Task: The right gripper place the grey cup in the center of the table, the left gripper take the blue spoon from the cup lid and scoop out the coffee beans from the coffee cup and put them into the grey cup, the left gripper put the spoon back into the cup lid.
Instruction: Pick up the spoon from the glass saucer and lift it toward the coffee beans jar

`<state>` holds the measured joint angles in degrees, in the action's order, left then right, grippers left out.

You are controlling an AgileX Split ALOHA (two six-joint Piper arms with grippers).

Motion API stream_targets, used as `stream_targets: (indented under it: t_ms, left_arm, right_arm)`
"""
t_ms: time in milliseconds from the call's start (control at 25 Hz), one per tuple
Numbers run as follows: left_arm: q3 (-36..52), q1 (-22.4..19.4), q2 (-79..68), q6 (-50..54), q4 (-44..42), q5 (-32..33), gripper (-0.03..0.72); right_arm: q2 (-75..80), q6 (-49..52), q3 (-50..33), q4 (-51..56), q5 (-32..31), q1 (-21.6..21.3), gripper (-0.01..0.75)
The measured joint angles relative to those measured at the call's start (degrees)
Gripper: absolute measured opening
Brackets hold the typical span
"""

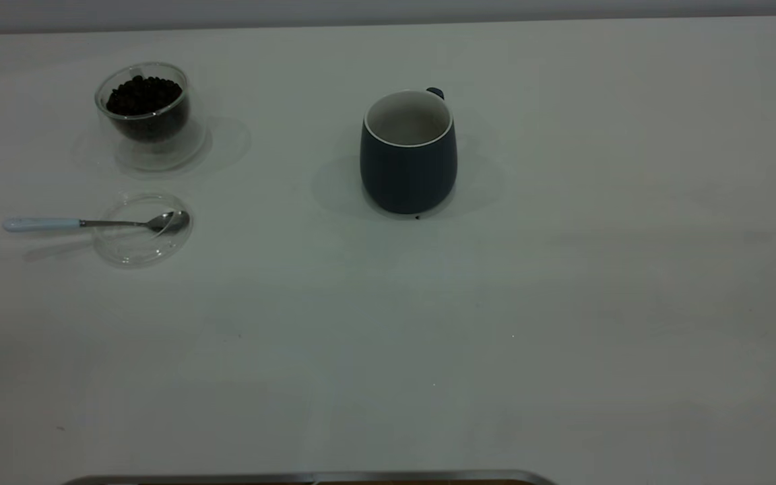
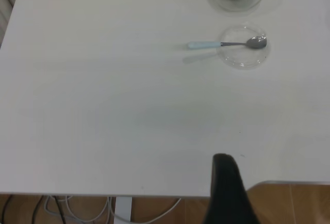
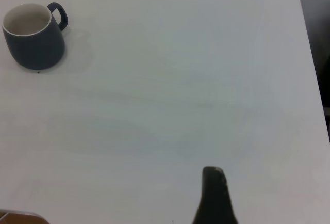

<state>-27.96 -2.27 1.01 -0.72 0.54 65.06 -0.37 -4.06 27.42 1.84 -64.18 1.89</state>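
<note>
Three cams, all angled down at the same table [image 1: 563,303]

Our exterior view sits high, with the grey cup [image 1: 408,158] near centre and the cup lid [image 1: 143,229] around 9 o'clock. Our left wrist view hangs back at the table edge and shares that lid [image 2: 243,52]; the right wrist view shares the cup [image 3: 33,35], also from far off.
</note>
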Motion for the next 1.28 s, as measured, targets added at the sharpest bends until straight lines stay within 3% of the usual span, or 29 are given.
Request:
stream_targets:
  t_ms: [920,1280]
  left_arm:
    - [-0.1,0.0,-0.4,2.6,1.6,-0.3,0.555]
    - [-9.3,0.0,-24.9,4.8,3.1,-6.9,0.640]
  right_arm:
    - [0.0,0.0,0.0,0.0,0.0,0.0,0.592]
    - [0.0,0.0,0.0,0.0,0.0,0.0,0.592]
